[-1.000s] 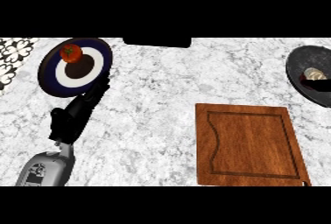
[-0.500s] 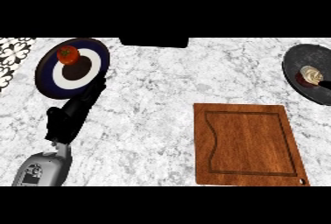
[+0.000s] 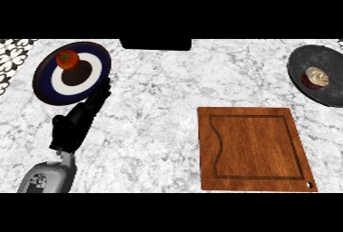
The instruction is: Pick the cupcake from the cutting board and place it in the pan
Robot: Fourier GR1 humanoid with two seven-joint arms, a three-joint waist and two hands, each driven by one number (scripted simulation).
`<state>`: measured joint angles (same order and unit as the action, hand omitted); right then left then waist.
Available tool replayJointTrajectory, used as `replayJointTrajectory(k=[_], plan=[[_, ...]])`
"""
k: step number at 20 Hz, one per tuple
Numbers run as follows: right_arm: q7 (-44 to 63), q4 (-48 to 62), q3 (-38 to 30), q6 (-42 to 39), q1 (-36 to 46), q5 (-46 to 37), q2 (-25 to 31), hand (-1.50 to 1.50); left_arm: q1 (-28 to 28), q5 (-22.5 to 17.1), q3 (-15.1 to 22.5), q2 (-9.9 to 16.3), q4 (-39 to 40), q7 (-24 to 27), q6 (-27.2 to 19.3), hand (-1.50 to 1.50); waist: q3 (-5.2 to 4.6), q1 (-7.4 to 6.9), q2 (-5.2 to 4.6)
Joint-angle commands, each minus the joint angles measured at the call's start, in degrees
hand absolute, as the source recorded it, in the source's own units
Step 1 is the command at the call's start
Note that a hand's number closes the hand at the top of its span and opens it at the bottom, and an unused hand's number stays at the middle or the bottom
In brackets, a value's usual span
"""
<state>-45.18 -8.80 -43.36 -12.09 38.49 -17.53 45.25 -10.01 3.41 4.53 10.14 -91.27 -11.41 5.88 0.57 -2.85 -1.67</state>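
The cupcake [image 3: 316, 77], with pale frosting on a dark red base, sits inside the dark round pan [image 3: 315, 93] at the right edge of the head view. The wooden cutting board [image 3: 253, 147] lies bare at the lower right. My left hand [image 3: 77, 122] rests over the counter at the left, fingers straight and pointing up toward the plate, holding nothing. My right hand does not show.
A dark blue plate [image 3: 50, 79] with a white ring stands at the upper left and carries a red tomato [image 3: 67, 59]. A black block [image 3: 155, 44] sits at the counter's far edge. Patterned tiles [image 3: 10, 61] border the far left.
The whole view has drifted a little: pan, plate and board all sit slightly further left than a second ago. The left hand keeps its pose.
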Motion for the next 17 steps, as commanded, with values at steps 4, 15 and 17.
replayJointTrajectory(k=[4,15,17], plan=[[-6.92,0.28,-1.29,-3.80,-5.50,1.68,-1.05,-1.50,-0.24,0.41,0.21,-0.33,-0.13,-1.04,-0.02,0.00,-0.05,0.30,0.36],[-11.77,-1.57,-0.10,-6.35,-12.01,2.25,-1.35,-1.50,0.71,0.11,-1.84,0.29,1.34,0.90,0.73,0.00,-0.23,1.36,0.88],[-12.82,-1.68,0.48,-4.05,-12.95,1.86,-3.26,-1.50,1.16,0.17,-1.25,0.02,-0.85,-0.86,0.66,0.00,-0.20,1.14,0.91]])
